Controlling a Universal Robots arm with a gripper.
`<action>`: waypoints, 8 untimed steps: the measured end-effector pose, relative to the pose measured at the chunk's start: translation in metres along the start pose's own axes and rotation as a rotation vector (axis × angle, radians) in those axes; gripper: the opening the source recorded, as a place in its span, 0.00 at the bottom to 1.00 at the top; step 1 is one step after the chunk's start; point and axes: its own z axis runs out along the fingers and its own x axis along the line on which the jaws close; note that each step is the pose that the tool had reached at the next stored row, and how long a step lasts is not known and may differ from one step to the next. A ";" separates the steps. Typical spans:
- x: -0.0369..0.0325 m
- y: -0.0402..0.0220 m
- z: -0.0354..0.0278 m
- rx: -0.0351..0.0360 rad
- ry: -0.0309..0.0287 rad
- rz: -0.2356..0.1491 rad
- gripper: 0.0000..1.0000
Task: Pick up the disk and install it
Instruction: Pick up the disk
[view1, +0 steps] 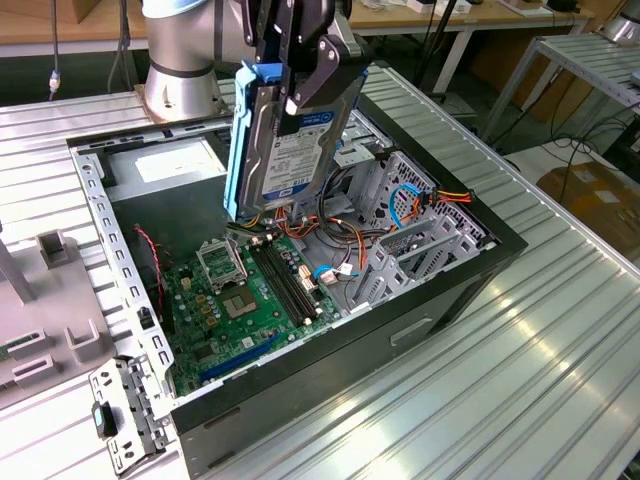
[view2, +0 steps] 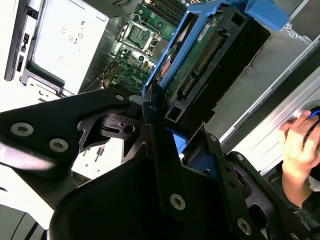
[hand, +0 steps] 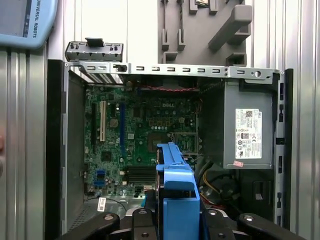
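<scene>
disk (view1: 288, 150) clamped in gripper (view1: 296, 88), above motherboard (view1: 240, 295), cables (view1: 325, 228) just beneath

so the disk (view1: 290, 130) hangs over the open case (view1: 320, 365), motherboard (view1: 235, 300) flat inside it, power supply (view1: 175, 160) in its corner

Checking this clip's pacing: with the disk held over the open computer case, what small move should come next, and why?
Probably shift toward the metal drive cage at the exterior view's right: the end effector grips the disk on edge above the motherboard, clear of the cage.
</scene>
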 end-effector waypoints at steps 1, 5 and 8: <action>0.0007 -0.0002 0.0000 0.0000 0.0000 0.000 0.37; 0.0037 -0.0010 -0.0001 0.0000 0.0000 0.000 0.37; 0.0064 -0.0017 -0.0001 0.0000 0.0000 0.000 0.37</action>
